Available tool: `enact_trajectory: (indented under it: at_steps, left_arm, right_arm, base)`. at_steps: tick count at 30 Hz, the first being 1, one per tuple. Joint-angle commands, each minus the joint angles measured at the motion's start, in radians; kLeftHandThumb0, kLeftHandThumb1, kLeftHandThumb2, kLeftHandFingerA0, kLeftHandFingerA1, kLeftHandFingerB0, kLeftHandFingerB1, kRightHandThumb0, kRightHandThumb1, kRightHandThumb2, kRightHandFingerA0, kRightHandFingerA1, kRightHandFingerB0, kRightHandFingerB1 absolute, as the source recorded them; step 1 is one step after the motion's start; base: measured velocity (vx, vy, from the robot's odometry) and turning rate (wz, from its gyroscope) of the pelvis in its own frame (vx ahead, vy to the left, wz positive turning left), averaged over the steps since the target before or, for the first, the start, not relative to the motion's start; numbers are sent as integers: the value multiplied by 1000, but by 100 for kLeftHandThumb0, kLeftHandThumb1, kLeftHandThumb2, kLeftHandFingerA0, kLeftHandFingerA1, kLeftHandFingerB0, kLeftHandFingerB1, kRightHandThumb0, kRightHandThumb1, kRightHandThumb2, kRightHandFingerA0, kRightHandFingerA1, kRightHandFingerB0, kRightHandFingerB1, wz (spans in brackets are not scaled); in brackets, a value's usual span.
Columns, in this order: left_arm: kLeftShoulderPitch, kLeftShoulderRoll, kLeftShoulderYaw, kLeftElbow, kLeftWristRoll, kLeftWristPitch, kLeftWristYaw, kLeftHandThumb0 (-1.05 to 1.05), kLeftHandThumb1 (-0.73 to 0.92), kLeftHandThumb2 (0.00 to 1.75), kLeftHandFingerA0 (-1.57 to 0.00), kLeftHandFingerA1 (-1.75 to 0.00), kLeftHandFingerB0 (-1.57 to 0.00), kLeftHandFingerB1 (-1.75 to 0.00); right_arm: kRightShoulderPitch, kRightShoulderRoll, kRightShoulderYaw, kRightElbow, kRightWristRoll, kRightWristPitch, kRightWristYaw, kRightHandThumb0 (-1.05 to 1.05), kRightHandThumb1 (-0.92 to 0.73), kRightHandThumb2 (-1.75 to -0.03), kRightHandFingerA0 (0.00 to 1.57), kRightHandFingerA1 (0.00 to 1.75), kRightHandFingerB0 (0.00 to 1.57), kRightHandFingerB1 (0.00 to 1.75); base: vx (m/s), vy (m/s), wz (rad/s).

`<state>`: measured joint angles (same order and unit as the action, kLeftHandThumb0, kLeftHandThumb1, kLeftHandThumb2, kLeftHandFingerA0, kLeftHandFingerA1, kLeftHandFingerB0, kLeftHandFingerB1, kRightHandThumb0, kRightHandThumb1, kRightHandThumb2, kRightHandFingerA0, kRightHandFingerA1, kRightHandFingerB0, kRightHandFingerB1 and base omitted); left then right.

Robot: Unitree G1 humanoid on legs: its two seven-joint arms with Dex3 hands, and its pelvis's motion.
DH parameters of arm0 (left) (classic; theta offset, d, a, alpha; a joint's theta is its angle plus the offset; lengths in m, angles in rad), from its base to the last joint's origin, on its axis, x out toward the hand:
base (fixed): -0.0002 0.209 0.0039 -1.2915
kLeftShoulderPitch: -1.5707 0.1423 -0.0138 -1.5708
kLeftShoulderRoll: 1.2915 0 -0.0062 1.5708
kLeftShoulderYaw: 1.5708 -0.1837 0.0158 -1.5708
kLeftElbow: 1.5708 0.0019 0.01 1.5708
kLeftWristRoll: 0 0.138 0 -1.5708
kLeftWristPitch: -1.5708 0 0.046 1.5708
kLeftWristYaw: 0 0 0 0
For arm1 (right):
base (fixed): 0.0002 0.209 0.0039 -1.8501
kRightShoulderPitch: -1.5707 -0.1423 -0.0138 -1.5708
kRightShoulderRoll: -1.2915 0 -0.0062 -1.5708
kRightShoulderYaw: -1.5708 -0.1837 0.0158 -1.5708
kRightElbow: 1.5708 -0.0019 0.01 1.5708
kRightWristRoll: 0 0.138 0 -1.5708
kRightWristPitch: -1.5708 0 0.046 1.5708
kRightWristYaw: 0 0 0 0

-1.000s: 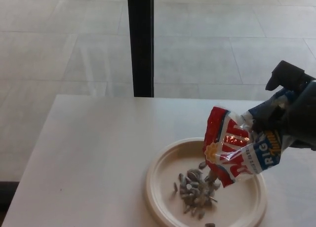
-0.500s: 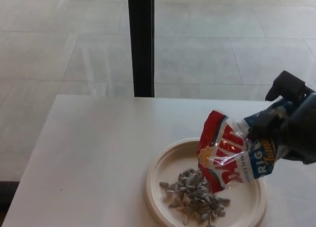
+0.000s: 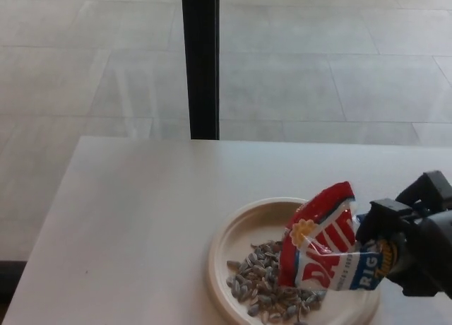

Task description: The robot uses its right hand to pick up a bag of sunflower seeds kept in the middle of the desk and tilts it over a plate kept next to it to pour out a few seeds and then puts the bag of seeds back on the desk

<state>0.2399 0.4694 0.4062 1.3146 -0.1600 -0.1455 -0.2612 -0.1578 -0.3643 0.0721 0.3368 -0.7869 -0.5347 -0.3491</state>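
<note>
bag [image 3: 321, 254] lower, in right robot hand [image 3: 413, 244]

**Right hand low at the right edge**

Only the right hand [image 3: 413, 244] shows, reaching in from the lower right corner of the head view. It is black and sits low, its bulk partly cut off by the picture's edge. Its thick fingers [image 3: 385, 222] point toward picture left and are closed on the bag [image 3: 321, 254], gripping it at its right end. The left hand is out of view.
</note>
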Motion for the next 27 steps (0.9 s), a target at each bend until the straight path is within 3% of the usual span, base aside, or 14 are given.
enact_trajectory:
  at_steps: [1, 2, 3, 4, 5, 13, 14, 15, 17, 18, 20, 21, 26, 27]
  left_arm:
    - [24, -1, 0, 3, 2, -14, 2, -92, 92, 69, -27, -51, -19, -34]
    - [25, -2, 1, 4, 2, -15, 2, -93, 91, 69, -26, -51, -18, -34]
    - [24, -1, -2, 4, 4, -13, 3, -90, 70, 110, -23, -57, -15, -46]
    - [24, -1, -3, 3, 4, -10, 3, -90, 70, 110, -23, -56, -15, -45]
    - [27, -4, 0, 1, 2, -7, 13, -92, 91, 68, -30, -50, -22, -33]
    - [35, -14, 0, 5, 3, -15, 11, -93, 91, 68, -28, -50, -21, -33]
    - [38, -19, 3, 6, 0, -18, 8, -92, 69, 110, -23, -56, -16, -46]
    - [39, -21, 8, 7, -4, -15, 14, -95, 90, 67, -29, -51, -21, -34]
    - [41, -27, 13, 8, -8, -16, 14, -93, 91, 67, -29, -51, -20, -34]
    - [48, -26, 4, 8, 4, -26, 17, -90, 70, 111, -26, -57, -15, -46]
    - [47, -25, 1, 8, 9, -29, 18, -90, 70, 112, -26, -58, -15, -46]
    - [46, -27, 13, 7, -5, -20, 15, -94, 91, 68, -29, -51, -21, -34]
    - [49, -27, 12, 1, -6, -24, 13, -93, 90, 67, -29, -52, -21, -35]
    - [49, -26, 7, 5, 2, -26, 18, -94, 90, 68, -29, -50, -21, -34]
  right_arm:
    - [101, 111, -134, 96, 246, 30, -91, -14, -66, -91, 81, 174, 70, 155]
    - [97, 116, -138, 104, 240, 25, -99, -14, -65, -92, 80, 174, 71, 155]
    - [97, 124, -145, 100, 237, 36, -100, -16, -65, -92, 82, 174, 71, 156]
    - [95, 127, -151, 105, 241, 29, -98, -16, -66, -91, 81, 172, 71, 155]
    - [90, 131, -158, 119, 246, 11, -100, -16, -68, -94, 81, 173, 70, 158]
    - [126, 214, -204, 94, 274, 68, -103, -20, -68, -85, 82, 173, 71, 155]
    - [128, 226, -209, 103, 284, 67, -105, -12, -63, -94, 92, 172, 69, 151]
    - [130, 231, -210, 113, 282, 67, -113, -18, -63, -97, 81, 173, 70, 156]
    - [131, 246, -220, 141, 305, 44, -126, -21, -65, -99, 85, 175, 71, 157]
    - [132, 264, -227, 145, 318, 57, -131, -25, -69, -94, 88, 175, 73, 157]
    - [129, 275, -236, 160, 333, 52, -133, -23, -67, -97, 89, 175, 73, 157]
    - [123, 283, -239, 176, 351, 46, -128, -22, -65, -100, 90, 175, 74, 156]
    - [97, 317, -249, 256, 432, 9, -95, -20, -63, -100, 87, 164, 74, 140]
    - [91, 325, -251, 278, 457, -18, -80, -28, -69, -91, 93, 159, 79, 120]
  base:
    - [0, 0, 0]
    - [0, 0, 0]
    - [0, 0, 0]
    - [0, 0, 0]
    - [0, 0, 0]
    - [0, 0, 0]
    - [0, 0, 0]
    - [0, 0, 0]
    - [0, 0, 0]
    - [0, 0, 0]
    - [0, 0, 0]
    - [0, 0, 0]
    - [0, 0, 0]
    - [0, 0, 0]
